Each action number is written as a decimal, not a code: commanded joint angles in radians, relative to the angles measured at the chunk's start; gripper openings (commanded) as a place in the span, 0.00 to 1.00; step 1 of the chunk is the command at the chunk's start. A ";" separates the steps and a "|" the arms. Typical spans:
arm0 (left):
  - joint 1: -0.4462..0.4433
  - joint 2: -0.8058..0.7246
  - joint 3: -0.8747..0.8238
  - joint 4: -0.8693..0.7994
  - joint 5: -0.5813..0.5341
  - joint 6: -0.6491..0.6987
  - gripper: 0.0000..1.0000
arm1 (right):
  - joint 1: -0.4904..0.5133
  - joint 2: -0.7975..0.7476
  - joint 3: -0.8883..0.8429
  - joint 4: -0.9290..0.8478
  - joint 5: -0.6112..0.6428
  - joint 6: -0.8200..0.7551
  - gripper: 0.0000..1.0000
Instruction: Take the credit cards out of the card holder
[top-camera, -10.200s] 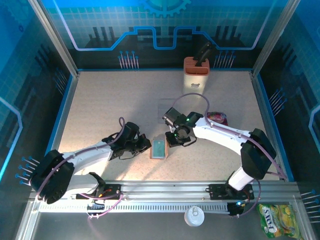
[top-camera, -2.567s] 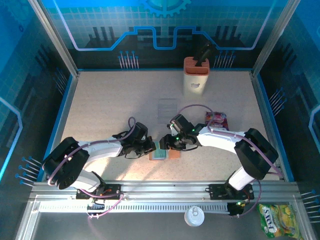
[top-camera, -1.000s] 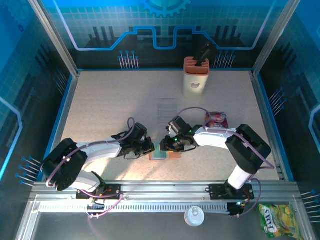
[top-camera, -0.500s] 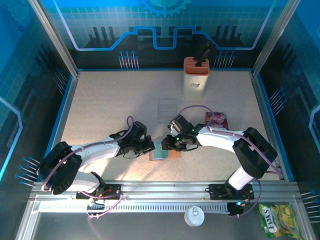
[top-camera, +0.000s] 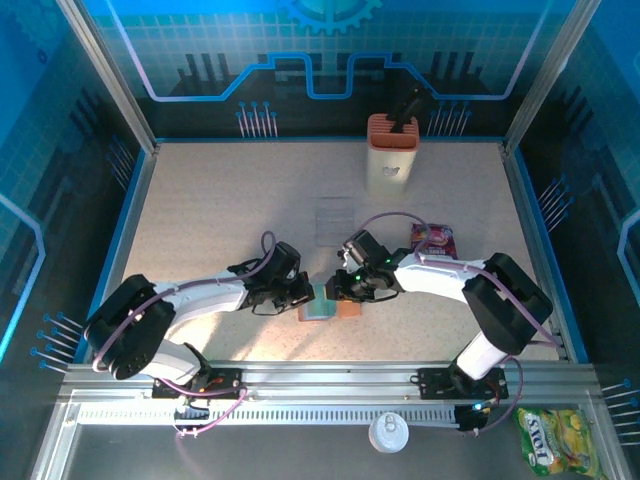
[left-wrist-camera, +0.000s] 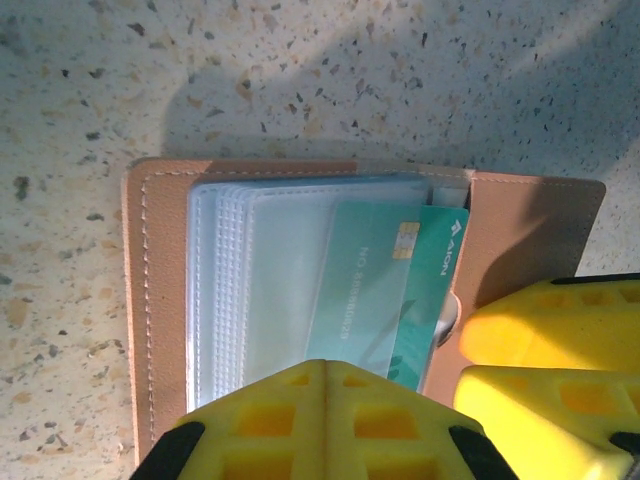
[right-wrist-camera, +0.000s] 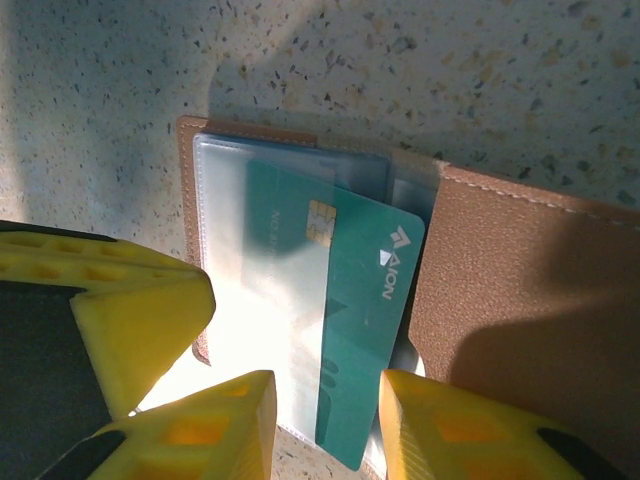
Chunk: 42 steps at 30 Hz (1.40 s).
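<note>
Both tools sit closer on my card holder (left-wrist-camera: 155, 300) than before: left tool (top-camera: 300, 296) closed, right tool (right-wrist-camera: 328, 420) parted over the teal card (right-wrist-camera: 350, 300); far desk (top-camera: 220, 210) open.

Card holder (right-wrist-camera: 520, 280): one. Teal card (right-wrist-camera: 360, 300) showing: one. Orange box (top-camera: 392, 150): one. Snack packets (top-camera: 433, 238) (top-camera: 553, 440): two. White lid (top-camera: 388, 432): one.

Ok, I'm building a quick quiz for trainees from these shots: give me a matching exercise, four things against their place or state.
1 teal card
2 card holder
3 snack packet
4 orange-and-cream box

A upright at the far edge
B lying open
C tilted, partly under clear sleeves
D flat, right of centre

Pairs: 1-C, 2-B, 3-D, 4-A
</note>
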 joint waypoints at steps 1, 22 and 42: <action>-0.009 0.023 0.018 0.000 0.014 0.030 0.00 | -0.015 0.029 -0.014 0.018 -0.027 0.006 0.34; -0.010 0.051 0.008 -0.044 -0.010 0.024 0.00 | -0.024 0.054 -0.036 0.084 -0.060 0.031 0.25; -0.009 0.030 0.005 -0.096 -0.060 0.032 0.00 | -0.061 0.002 -0.087 0.090 -0.063 0.017 0.11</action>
